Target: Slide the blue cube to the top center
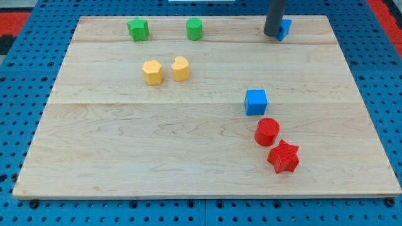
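Observation:
The blue cube (255,102) sits on the wooden board (125,150), right of centre. My tip (272,34) is near the view's top right, touching the left side of a second blue block (285,29), which the rod partly hides. The tip is well above the blue cube, about a third of the board's depth away.
A green star (138,29) and a green cylinder (195,29) stand along the top edge. A yellow hexagon (152,72) and a yellow heart-like block (181,68) sit left of centre. A red cylinder (267,131) and red star (283,157) lie just below the blue cube.

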### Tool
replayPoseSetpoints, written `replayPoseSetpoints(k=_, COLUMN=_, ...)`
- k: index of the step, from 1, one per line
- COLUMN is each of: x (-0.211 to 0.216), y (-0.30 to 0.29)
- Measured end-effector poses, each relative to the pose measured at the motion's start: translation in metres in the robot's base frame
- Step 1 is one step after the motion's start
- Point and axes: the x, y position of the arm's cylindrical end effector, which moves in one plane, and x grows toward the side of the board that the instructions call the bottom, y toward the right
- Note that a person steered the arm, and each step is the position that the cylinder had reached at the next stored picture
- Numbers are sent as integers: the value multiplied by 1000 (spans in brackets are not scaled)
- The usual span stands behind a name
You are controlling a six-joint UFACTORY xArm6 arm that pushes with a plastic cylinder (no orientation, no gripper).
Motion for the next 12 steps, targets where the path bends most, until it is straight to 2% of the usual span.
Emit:
replayPoseSetpoints(k=2, x=156, y=-7)
replayPoseSetpoints(k=3, x=218, y=-7)
replayPoseSetpoints(k=4, x=229, y=-21)
replayPoseSetpoints(k=8, x=124, y=-92)
replayPoseSetpoints(k=10, x=103, y=-145)
replayPoseSetpoints(k=12, x=97, y=-130)
